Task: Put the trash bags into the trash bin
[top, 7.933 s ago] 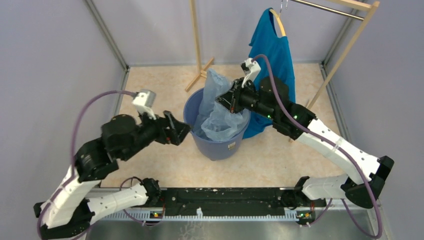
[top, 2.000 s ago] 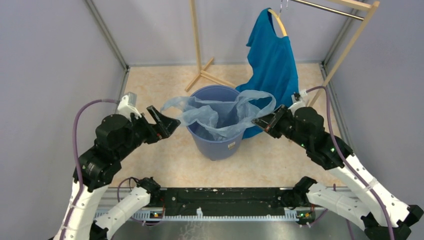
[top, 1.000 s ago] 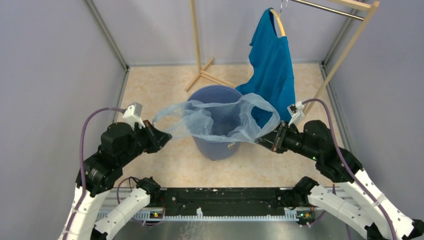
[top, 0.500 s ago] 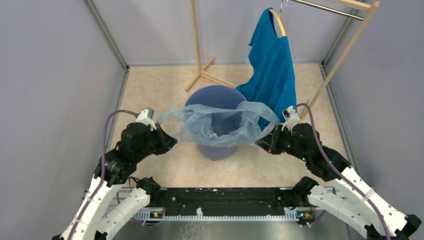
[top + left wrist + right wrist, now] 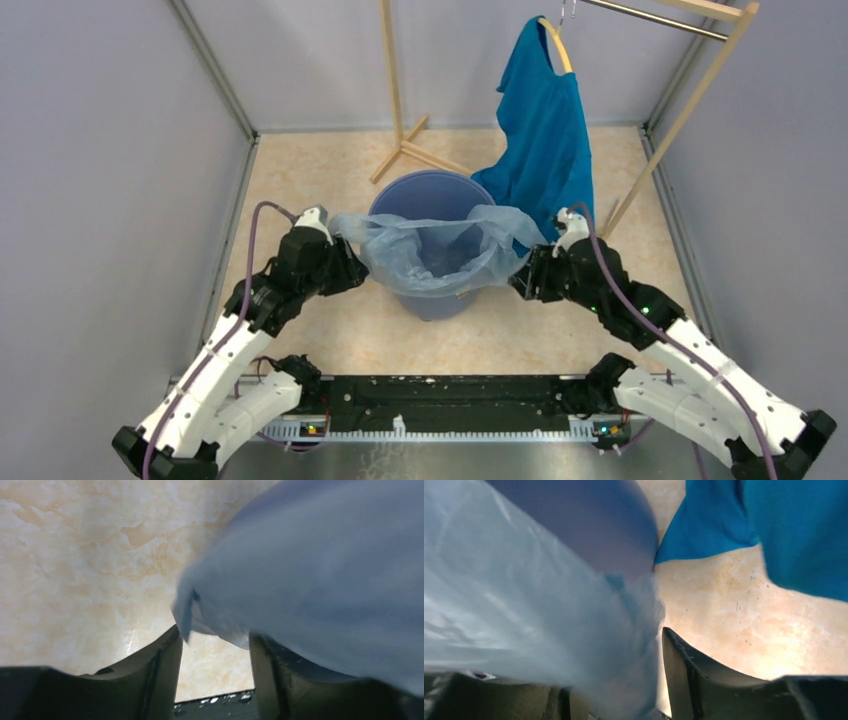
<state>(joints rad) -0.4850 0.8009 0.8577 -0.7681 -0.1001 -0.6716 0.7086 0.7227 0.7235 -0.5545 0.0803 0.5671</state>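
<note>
The trash bag (image 5: 400, 262), a thin pale blue-grey film, lies spread over the mouth of the round blue trash bin (image 5: 440, 304), its edges hanging down outside the rim on both sides. My left gripper (image 5: 350, 272) sits low at the bin's left side, open. In the left wrist view the bag's edge (image 5: 310, 580) hangs just above the left gripper (image 5: 215, 647), with bare floor showing between the fingers (image 5: 155, 675). My right gripper (image 5: 522, 280) is at the bin's right side, open. Loose bag film (image 5: 534, 615) drapes between the jaws of that gripper (image 5: 614, 672), beside the bin wall (image 5: 589, 525).
A bright blue T-shirt (image 5: 545, 120) hangs on a hanger from a wooden rack (image 5: 395, 90) behind the bin; its hem (image 5: 794, 530) hangs above the floor close to my right gripper. Grey walls enclose the marbled floor (image 5: 300, 180).
Both grippers have opened and let go of the bag's edges. Both arms came down and out to the bin's sides, and the stretched bag has settled over the rim.
</note>
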